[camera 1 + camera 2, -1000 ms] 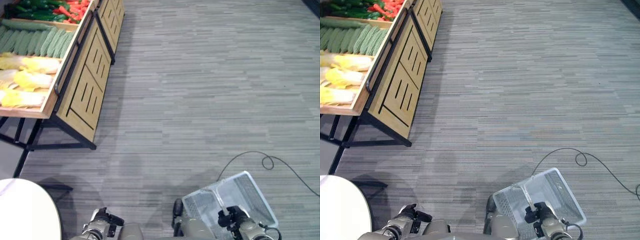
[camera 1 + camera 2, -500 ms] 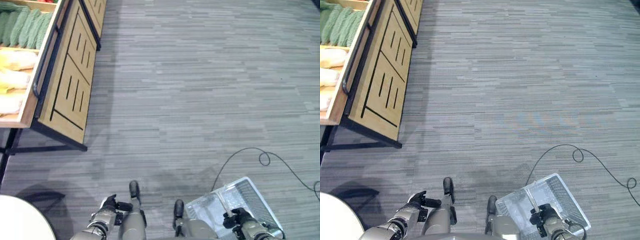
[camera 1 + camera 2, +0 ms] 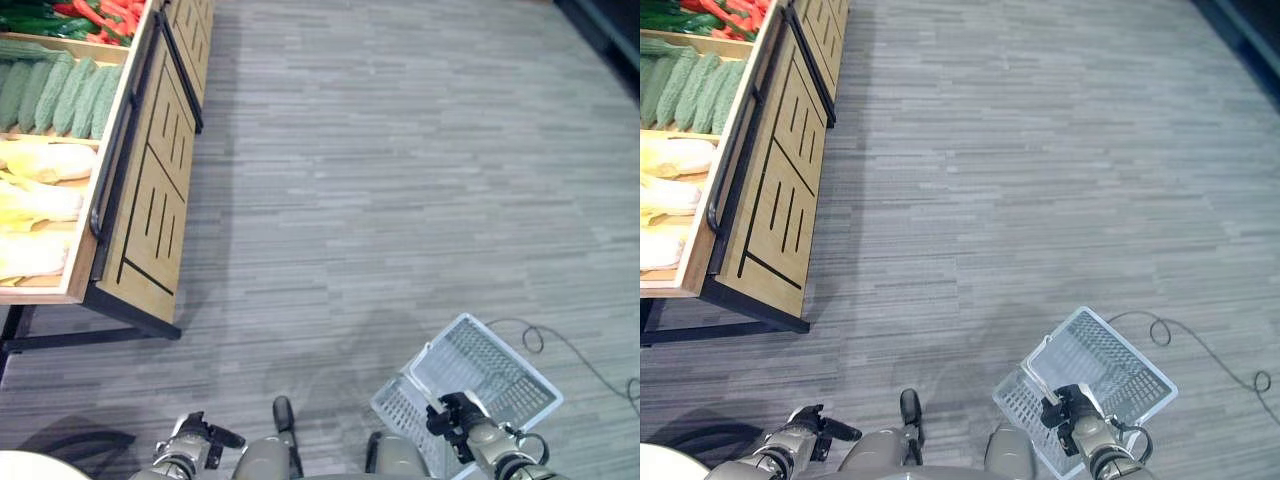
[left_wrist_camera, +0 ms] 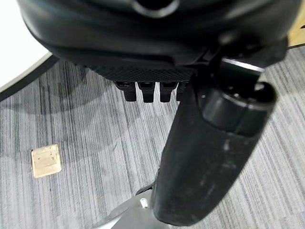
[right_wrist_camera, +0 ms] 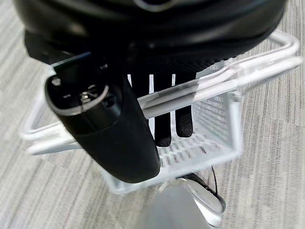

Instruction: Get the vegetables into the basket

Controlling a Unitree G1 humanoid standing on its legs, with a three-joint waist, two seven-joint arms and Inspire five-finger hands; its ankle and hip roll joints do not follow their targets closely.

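Note:
A white plastic basket (image 3: 492,362) hangs low at my right side over the grey floor. My right hand (image 3: 455,418) is shut on the basket's clear handle (image 5: 214,81), with the fingers (image 5: 164,119) curled round it and the thumb (image 5: 107,131) in front. The basket (image 5: 209,143) holds nothing that I can see. The vegetables lie on a wooden stand (image 3: 150,210) at the far left: red and green peppers (image 3: 90,15), green gourds (image 3: 60,90) and pale yellow cabbages (image 3: 40,200). My left hand (image 3: 195,440) hangs by my left side, fingers (image 4: 147,90) spread, holding nothing.
The stand rests on black metal legs (image 3: 60,335). The edge of a round white table (image 4: 19,47) shows at my lower left. A small tan square (image 4: 46,161) lies on the floor. Grey floor stretches between me and the stand.
The view has shifted as I move. The basket has swung round in my right hand and sits higher. My left hand has dropped lower.

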